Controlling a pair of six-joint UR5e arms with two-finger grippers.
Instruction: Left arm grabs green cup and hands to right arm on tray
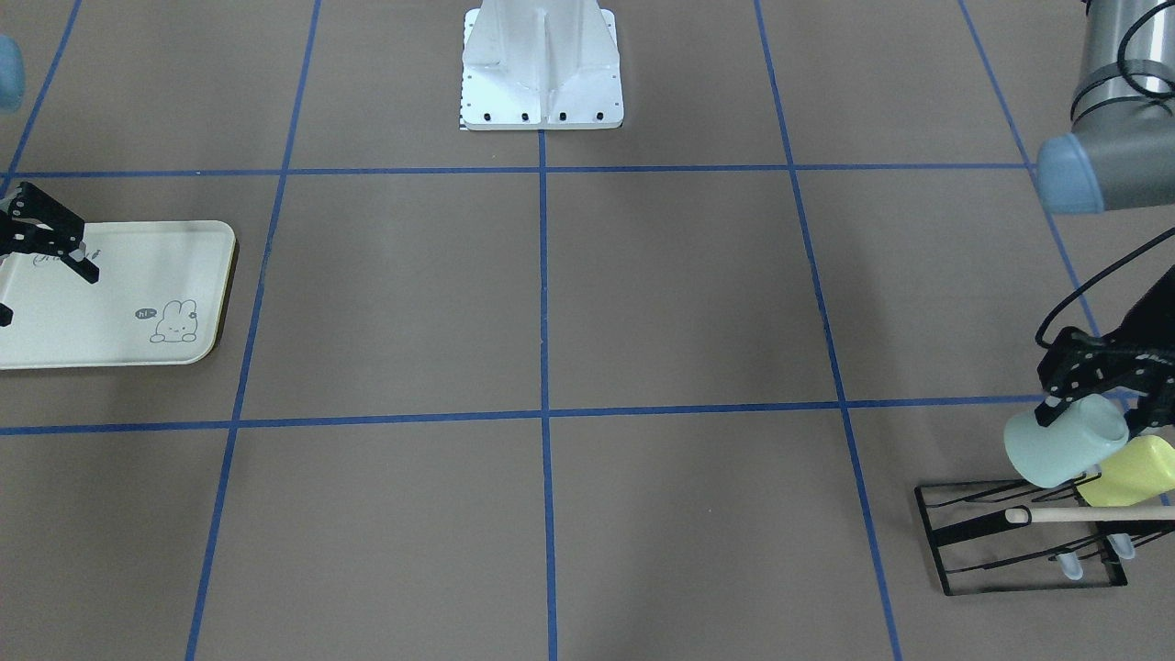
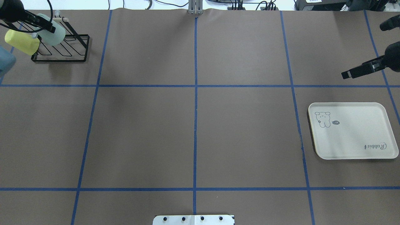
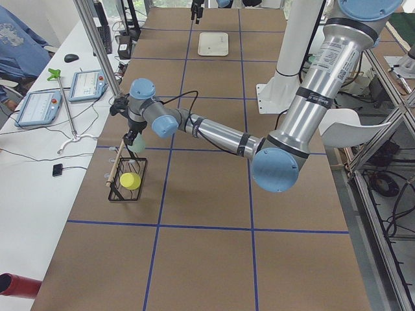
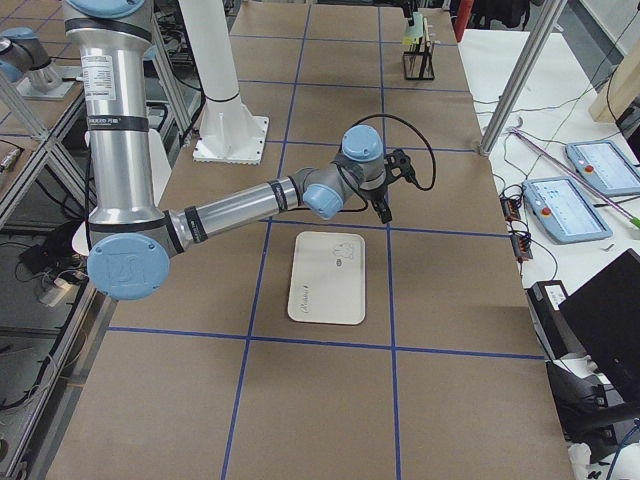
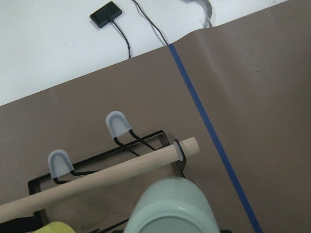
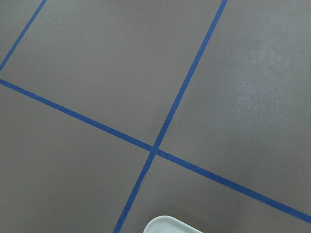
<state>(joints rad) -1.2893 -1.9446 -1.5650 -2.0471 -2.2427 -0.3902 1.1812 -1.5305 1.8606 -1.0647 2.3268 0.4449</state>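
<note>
The pale mint-green cup [image 1: 1065, 450] is tilted above the black wire rack [image 1: 1019, 542] at the table's far left corner. My left gripper [image 1: 1088, 399] is closed around it. The cup also shows in the overhead view [image 2: 54, 32] and at the bottom of the left wrist view [image 5: 170, 208]. The cream tray [image 2: 353, 134] with its bunny drawing lies flat on the right side and holds nothing. My right gripper [image 1: 46, 292] is open and empty, and hovers above the tray's outer end [image 1: 110, 312].
A yellow-green cup [image 1: 1134, 473] rests on the rack beside the mint one. A wooden dowel [image 5: 97, 177] runs along the rack's top. The white robot base [image 1: 542, 69] stands at the near middle edge. Blue tape lines grid the brown table.
</note>
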